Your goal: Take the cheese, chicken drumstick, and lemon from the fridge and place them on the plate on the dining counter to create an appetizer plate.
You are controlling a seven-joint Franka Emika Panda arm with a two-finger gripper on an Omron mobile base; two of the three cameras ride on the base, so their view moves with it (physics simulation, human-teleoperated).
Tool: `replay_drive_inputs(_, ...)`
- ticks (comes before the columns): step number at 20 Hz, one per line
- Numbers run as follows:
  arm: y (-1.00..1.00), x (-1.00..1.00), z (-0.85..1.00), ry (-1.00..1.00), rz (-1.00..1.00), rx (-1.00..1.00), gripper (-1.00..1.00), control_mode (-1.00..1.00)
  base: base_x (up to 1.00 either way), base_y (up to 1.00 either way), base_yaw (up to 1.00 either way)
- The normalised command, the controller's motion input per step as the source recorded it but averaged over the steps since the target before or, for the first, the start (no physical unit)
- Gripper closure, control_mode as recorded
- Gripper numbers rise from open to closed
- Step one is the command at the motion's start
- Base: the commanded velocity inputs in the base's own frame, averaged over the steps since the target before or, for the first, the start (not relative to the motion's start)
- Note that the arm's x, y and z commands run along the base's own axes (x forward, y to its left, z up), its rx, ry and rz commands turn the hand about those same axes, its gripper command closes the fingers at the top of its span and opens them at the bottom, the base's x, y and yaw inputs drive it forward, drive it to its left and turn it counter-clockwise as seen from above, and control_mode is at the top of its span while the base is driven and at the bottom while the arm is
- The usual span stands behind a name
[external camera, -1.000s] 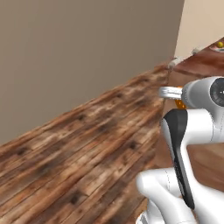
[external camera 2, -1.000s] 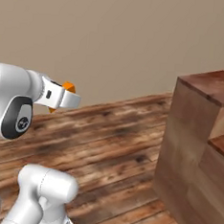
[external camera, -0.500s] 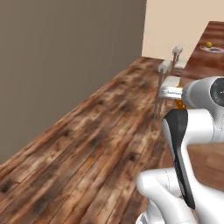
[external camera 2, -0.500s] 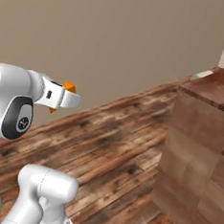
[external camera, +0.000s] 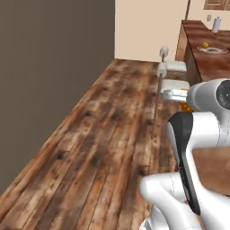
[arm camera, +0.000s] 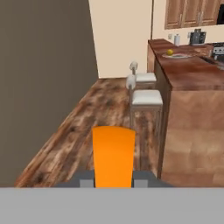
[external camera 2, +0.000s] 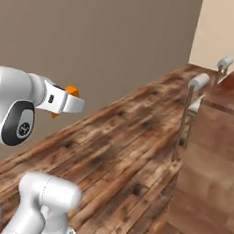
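Since the earlier frames the whole view has swung toward the dining counter (arm camera: pixel 192 78), so the base has turned. Cheese (arm camera: pixel 113 155) is held clamped in the gripper (arm camera: pixel 113 179); a lemon (arm camera: pixel 170 52) is already seen on the far plate (arm camera: pixel 181 55), and the drumstick is left.

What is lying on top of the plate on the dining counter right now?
On the plate sits one small yellow lemon, near its left side in the left base view. The rest looks bare, though at this distance small items could not be made out.

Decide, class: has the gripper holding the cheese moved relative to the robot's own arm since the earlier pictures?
No. The gripper sits at the same spot beside the white arm, shut on the cheese; the floor and the stools shifted because the base drove.
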Motion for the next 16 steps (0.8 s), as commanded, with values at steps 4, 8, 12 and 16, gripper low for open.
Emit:
replay_drive_inputs(4,0.00,0.00,0.00,0.00,0.00,0.00,1.00,1.00,1.00,0.97,-0.42)
replay_drive_inputs(8,0.00,0.00,0.00,0.00,0.00,0.00,1.00,1.00,1.00,0.88,-0.41)
replay_drive_inputs(12,0.00,0.00,0.00,0.00,0.00,0.00,1.00,1.00,1.00,0.76,-0.38)
replay_drive_inputs(16,0.00,0.00,0.00,0.00,0.00,0.00,1.00,1.00,1.00,0.75,-0.38)
